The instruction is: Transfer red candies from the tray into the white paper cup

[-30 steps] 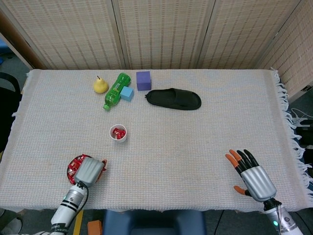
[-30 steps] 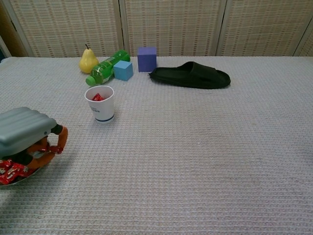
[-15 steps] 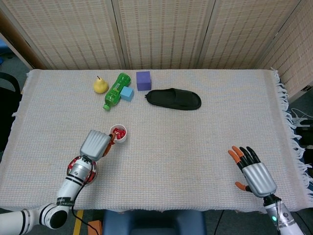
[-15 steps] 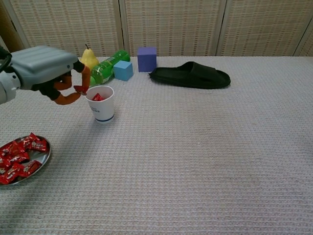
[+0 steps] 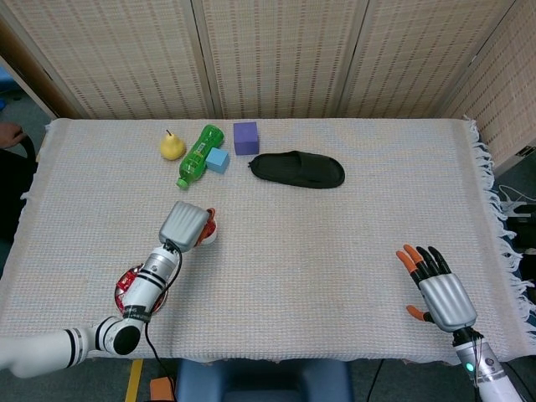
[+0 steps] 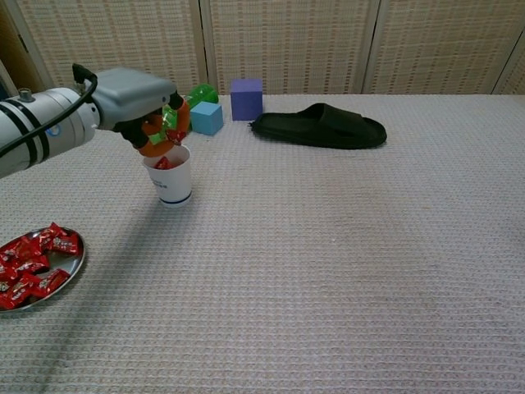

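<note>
**Left hand over the cup**

The left hand [image 6: 143, 107] hovers directly above the white cup [image 6: 168, 175], fingers curled downward; a red candy sits between the fingertips. Red candies [image 6: 163, 163] lie inside the cup, and more candies fill the tray [image 6: 72, 264] at the near left edge. A dark band rings the cup's base; no writing is legible. The right hand [image 5: 444, 296] hovers over the table's near right, fingers spread, holding nothing.

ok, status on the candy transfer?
Left hand over the white paper cup, fingers pinching a red candy. Right hand open, idle at the table edge. Tray holds more candies. Nothing in the way.
</note>
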`<state>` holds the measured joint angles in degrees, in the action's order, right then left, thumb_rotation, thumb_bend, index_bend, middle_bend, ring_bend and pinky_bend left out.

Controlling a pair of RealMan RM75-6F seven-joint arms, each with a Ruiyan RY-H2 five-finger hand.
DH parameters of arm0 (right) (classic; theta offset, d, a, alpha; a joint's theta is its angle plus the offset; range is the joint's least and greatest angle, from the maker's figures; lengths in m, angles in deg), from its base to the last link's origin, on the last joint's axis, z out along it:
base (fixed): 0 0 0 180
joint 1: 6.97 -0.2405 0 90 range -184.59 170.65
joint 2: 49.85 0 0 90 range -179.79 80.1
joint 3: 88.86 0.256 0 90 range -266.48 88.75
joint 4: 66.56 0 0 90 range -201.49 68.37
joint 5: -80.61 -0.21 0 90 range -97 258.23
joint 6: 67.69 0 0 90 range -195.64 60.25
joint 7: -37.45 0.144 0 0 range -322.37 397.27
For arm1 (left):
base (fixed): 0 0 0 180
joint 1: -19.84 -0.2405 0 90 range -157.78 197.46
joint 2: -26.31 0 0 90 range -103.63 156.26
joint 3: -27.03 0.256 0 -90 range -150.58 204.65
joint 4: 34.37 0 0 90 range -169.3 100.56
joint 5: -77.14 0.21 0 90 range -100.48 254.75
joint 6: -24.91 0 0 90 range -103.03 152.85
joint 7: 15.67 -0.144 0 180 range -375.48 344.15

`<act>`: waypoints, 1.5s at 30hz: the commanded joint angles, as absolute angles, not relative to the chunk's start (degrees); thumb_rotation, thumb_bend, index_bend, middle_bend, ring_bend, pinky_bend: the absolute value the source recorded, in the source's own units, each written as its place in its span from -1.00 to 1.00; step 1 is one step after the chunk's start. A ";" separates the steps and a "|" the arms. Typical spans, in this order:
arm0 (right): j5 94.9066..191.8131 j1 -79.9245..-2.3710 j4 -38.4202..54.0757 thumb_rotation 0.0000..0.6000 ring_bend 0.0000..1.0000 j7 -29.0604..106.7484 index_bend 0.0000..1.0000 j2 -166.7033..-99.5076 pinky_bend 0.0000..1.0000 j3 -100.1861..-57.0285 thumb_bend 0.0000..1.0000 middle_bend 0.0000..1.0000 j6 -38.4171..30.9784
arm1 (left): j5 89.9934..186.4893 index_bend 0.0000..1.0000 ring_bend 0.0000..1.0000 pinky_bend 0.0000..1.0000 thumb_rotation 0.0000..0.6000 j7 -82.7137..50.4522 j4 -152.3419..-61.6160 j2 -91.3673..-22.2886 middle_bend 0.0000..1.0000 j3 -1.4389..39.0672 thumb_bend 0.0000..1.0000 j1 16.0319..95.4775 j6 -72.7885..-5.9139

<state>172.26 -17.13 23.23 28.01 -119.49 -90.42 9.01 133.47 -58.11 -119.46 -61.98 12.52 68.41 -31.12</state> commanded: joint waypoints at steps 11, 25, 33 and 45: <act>172.52 -17.02 23.34 1.00 -1.00 27.99 -1.00 -119.43 -1.00 -90.56 -1.00 -1.00 9.44 | 132.30 -0.55 1.00 1.00 1.00 -56.91 -117.04 -62.83 0.98 14.75 -0.04 69.23 -31.82; 175.51 -16.58 23.75 1.00 -1.00 28.85 -1.00 -118.90 -1.00 -91.78 -1.00 -1.00 11.21 | 143.57 -0.56 1.00 1.00 1.00 -45.11 -136.48 -47.84 0.98 25.64 -0.21 56.85 -39.77; 176.82 -16.72 23.70 1.00 -1.00 28.84 -1.00 -119.07 -1.00 -92.42 -1.00 -1.00 11.10 | 145.53 -0.59 1.00 1.00 1.00 -39.11 -132.56 -45.79 0.97 31.33 -0.25 49.03 -42.94; 177.00 -16.71 23.72 1.00 -1.00 28.36 -1.00 -119.22 -1.00 -92.60 -1.00 -1.00 10.93 | 144.69 -0.39 1.00 1.00 1.00 -41.12 -123.50 -51.00 0.96 31.88 -0.27 46.30 -42.14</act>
<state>177.01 -16.72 23.73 28.36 -119.22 -92.61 10.94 145.03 -40.06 -126.11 -49.12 31.76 47.00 -42.61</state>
